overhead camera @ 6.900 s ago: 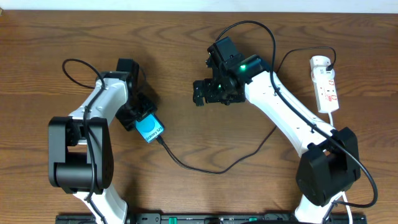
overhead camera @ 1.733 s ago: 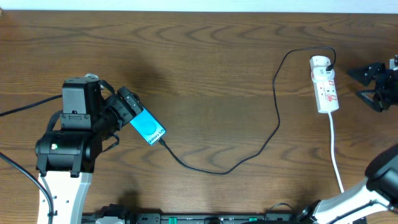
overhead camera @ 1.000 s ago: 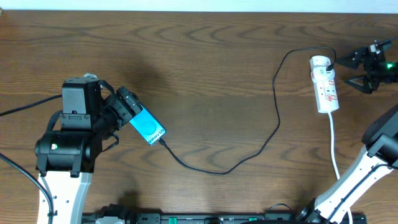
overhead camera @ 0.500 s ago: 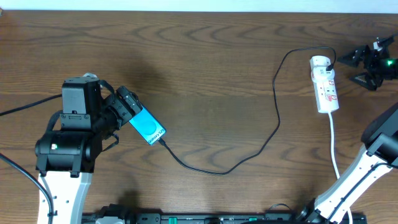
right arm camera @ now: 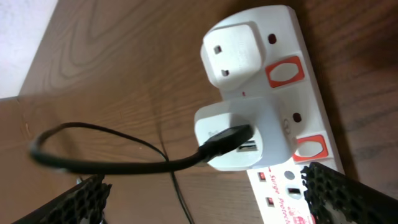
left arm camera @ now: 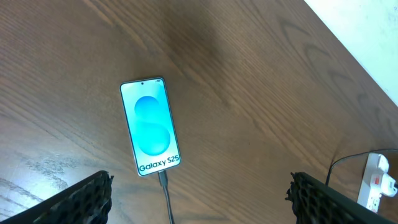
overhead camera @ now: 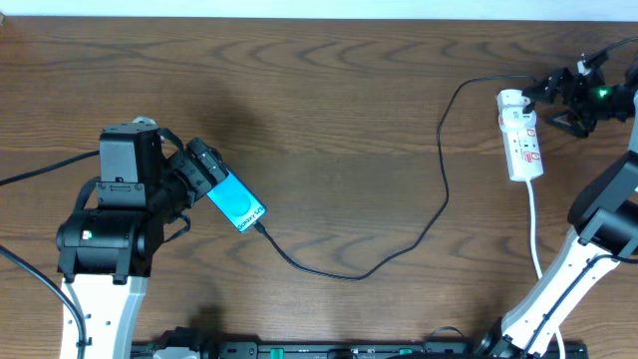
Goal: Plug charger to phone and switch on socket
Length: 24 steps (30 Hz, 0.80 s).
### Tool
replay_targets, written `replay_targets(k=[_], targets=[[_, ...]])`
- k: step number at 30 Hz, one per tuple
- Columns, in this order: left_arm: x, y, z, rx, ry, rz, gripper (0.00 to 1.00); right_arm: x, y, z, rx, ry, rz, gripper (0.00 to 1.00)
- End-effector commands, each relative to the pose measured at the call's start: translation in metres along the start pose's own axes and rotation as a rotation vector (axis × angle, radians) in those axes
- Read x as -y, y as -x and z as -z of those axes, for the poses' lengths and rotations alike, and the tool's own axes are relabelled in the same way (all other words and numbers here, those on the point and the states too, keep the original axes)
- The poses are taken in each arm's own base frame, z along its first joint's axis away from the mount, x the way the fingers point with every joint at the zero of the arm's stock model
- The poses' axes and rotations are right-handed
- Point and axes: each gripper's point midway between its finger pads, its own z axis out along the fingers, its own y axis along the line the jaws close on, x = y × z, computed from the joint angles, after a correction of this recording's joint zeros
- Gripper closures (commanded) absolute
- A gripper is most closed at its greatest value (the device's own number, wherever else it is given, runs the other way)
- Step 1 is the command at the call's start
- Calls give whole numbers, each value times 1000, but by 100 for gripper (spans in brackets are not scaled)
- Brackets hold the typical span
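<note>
The phone (overhead camera: 240, 208) lies on the table, cyan screen up, also in the left wrist view (left arm camera: 149, 127). The charger cable (overhead camera: 349, 276) has its tip in the phone's lower end (left arm camera: 163, 181). It runs in a loop to a white adapter (right arm camera: 239, 137) on the socket strip (overhead camera: 524, 140). My left gripper (overhead camera: 199, 172) is open and empty, raised beside the phone's top end (left arm camera: 199, 204). My right gripper (overhead camera: 551, 102) is open and empty, just right of the strip's top end. In the right wrist view (right arm camera: 208, 200) the strip's red switches (right arm camera: 285, 71) lie close ahead.
The strip's white cord (overhead camera: 536, 234) runs down to the front edge beside my right arm's base. A white plug (right arm camera: 233, 46) sits in the strip's end outlet. The table's far edge meets a pale wall (overhead camera: 319, 8).
My right gripper has moved left, from the table's right edge toward the top end of the socket strip. The left arm has risen; the phone and cable have not moved.
</note>
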Motion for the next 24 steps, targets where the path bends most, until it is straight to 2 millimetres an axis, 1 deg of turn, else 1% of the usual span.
replay_targets(k=[1, 10, 13, 18, 24], targets=[[3, 8, 8, 33, -9, -20, 9, 9, 2, -8, -11, -14, -3, 1], [3, 8, 8, 32, -9, -20, 9, 14, 1, -12, -20, -24, 9, 1], [3, 8, 8, 32, -9, -20, 9, 17, -1, -17, -30, -22, 5, 1], [3, 8, 8, 32, -9, -20, 9, 25, -5, -30, -62, -4, -10, 1], [3, 8, 8, 32, -9, -20, 9, 23, -7, -32, -69, 5, -1, 1]])
